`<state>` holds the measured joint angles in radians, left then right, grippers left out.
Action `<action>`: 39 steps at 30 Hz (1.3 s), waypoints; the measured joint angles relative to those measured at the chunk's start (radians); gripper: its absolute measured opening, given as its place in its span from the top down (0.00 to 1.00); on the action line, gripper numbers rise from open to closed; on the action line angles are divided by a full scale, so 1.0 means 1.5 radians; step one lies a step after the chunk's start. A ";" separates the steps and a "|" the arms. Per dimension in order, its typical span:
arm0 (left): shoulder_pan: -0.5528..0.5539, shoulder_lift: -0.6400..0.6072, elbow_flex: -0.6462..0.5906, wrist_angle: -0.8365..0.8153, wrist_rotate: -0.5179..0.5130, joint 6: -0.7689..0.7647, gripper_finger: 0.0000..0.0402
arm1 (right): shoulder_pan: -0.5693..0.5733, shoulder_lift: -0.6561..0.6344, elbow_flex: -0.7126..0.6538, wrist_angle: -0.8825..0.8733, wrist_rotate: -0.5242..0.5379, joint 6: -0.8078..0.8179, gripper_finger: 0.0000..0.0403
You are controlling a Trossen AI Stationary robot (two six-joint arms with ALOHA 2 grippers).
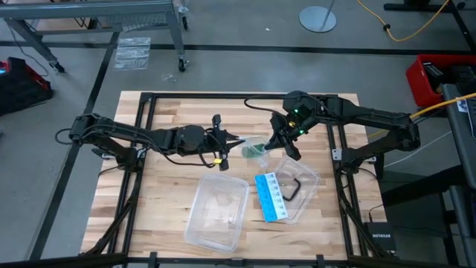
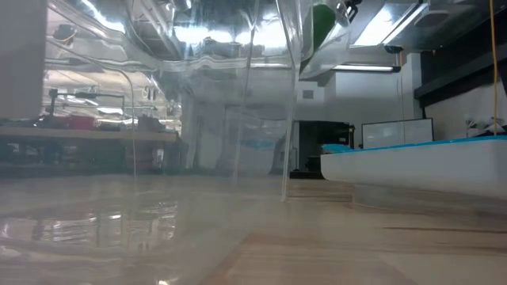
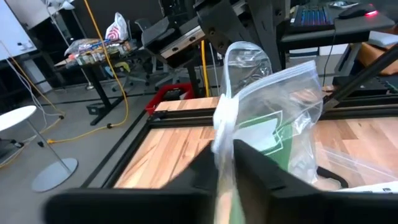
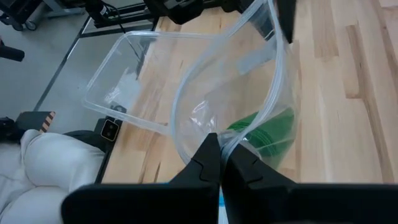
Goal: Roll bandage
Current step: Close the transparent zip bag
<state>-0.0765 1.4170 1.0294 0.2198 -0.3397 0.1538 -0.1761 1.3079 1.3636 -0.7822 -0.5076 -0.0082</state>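
1. Above the middle of the table (image 1: 171, 193), a clear plastic bag (image 1: 256, 149) is being held up between the two grippers.
2. One edge of the bag is being pinched by the left gripper (image 3: 225, 163), its fingers closed together on the plastic.
3. The opposite edge is being clamped by the right gripper (image 4: 222, 157), its fingers fully closed on it.
4. The bandage (image 4: 268, 132), dark green, is being carried inside the bag, at its lower end.
5. A clear plastic tray (image 1: 217, 211) is being left nearer the table's front edge.
6. A blue-and-white box (image 1: 271, 196) is being left just beside the tray.
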 joint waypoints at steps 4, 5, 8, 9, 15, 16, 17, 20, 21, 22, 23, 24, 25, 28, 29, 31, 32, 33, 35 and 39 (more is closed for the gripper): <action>0.000 0.000 0.000 0.000 0.000 -0.010 0.98 | 0.000 0.000 0.000 -0.001 0.000 0.000 1.00; 0.000 0.000 0.000 -0.001 0.000 -0.010 0.98 | 0.000 0.000 0.000 -0.001 0.000 0.000 1.00; 0.000 0.000 0.000 -0.001 0.000 -0.020 0.99 | 0.000 0.000 0.000 -0.002 0.000 0.001 1.00; 0.000 0.000 0.000 -0.002 0.000 -0.026 0.99 | 0.000 0.000 0.000 -0.002 0.000 0.001 1.00; 0.000 0.000 0.000 -0.001 -0.001 -0.076 1.00 | 0.000 0.000 0.000 0.017 0.001 0.001 0.95; 0.000 0.000 0.000 -0.002 -0.001 -0.085 1.00 | 0.000 0.000 0.000 0.022 0.001 0.002 0.93; 0.000 0.000 0.000 -0.002 -0.001 -0.095 1.00 | 0.000 0.000 0.000 0.024 0.001 0.002 0.92; -0.005 0.000 0.000 -0.007 -0.001 -0.100 1.00 | 0.000 0.000 0.000 0.029 0.002 0.002 0.87; -0.007 0.000 0.000 -0.008 -0.001 -0.100 1.00 | 0.000 0.000 0.000 0.031 0.007 0.002 0.85; -0.009 0.000 0.000 -0.012 -0.001 -0.100 1.00 | 0.000 0.000 0.000 0.033 0.014 0.002 0.83; -0.011 0.000 0.000 -0.017 -0.003 -0.100 1.00 | 0.000 0.000 0.000 0.036 0.020 0.002 0.82; -0.012 0.000 0.000 -0.021 -0.003 -0.102 1.00 | 0.000 0.000 0.000 0.039 0.028 0.002 0.80; -0.015 0.000 0.000 -0.025 -0.004 -0.103 1.00 | 0.000 0.000 0.000 0.040 0.037 0.002 0.79; -0.021 0.000 0.000 -0.039 -0.005 -0.103 1.00 | 0.000 0.000 0.000 0.056 0.065 -0.001 0.74; -0.023 -0.001 0.000 -0.045 -0.008 -0.106 1.00 | 0.000 0.000 0.000 0.061 0.072 -0.004 0.73; -0.027 -0.001 0.000 -0.056 -0.017 -0.116 1.00 | -0.001 0.000 0.000 0.069 0.084 -0.021 0.71; -0.029 -0.001 0.000 -0.061 -0.021 -0.119 1.00 | -0.001 0.000 0.000 0.073 0.092 -0.033 0.70; -0.030 -0.001 0.000 -0.065 -0.024 -0.121 1.00 | -0.001 0.000 0.000 0.075 0.098 -0.043 0.69; -0.032 -0.001 0.000 -0.076 -0.033 -0.123 1.00 | -0.001 0.000 0.000 0.077 0.110 -0.066 0.68; -0.034 -0.001 0.000 -0.084 -0.051 -0.126 1.00 | -0.001 0.000 0.000 0.078 0.134 -0.091 0.68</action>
<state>-0.1276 1.4162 1.0294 0.0940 -0.4167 -0.0355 -0.1772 1.3079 1.3632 -0.6652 -0.3062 -0.1444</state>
